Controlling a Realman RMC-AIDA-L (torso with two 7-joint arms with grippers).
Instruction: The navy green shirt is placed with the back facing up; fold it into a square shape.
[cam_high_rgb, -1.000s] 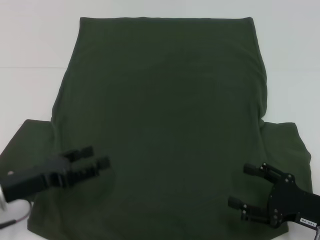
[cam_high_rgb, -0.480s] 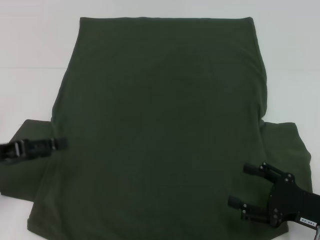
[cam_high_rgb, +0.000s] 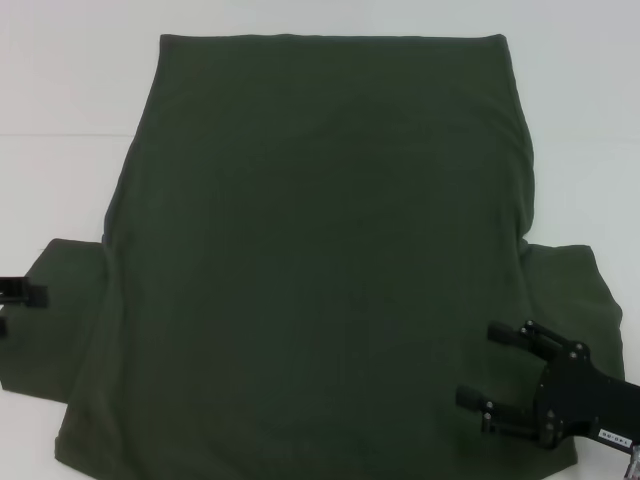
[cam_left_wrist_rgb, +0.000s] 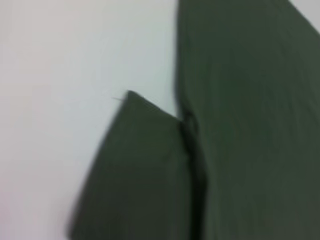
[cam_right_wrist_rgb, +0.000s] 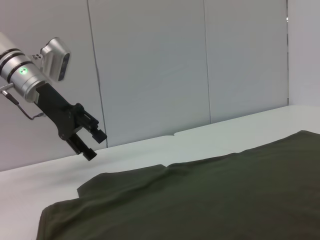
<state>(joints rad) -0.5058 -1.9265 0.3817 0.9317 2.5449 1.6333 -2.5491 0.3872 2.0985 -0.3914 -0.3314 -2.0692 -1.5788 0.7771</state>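
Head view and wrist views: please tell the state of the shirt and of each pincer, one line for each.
navy green shirt: spread flat on the white table, plain side up, not folded yet.
left pincer: open, raised above the shirt's left sleeve edge, holding nothing.
right pincer: open, over the shirt near the right sleeve, holding nothing.

Only other stuff I see is the white table (cam_high_rgb: 60, 100) and grey wall panels (cam_right_wrist_rgb: 150, 65) at 12 o'clock.
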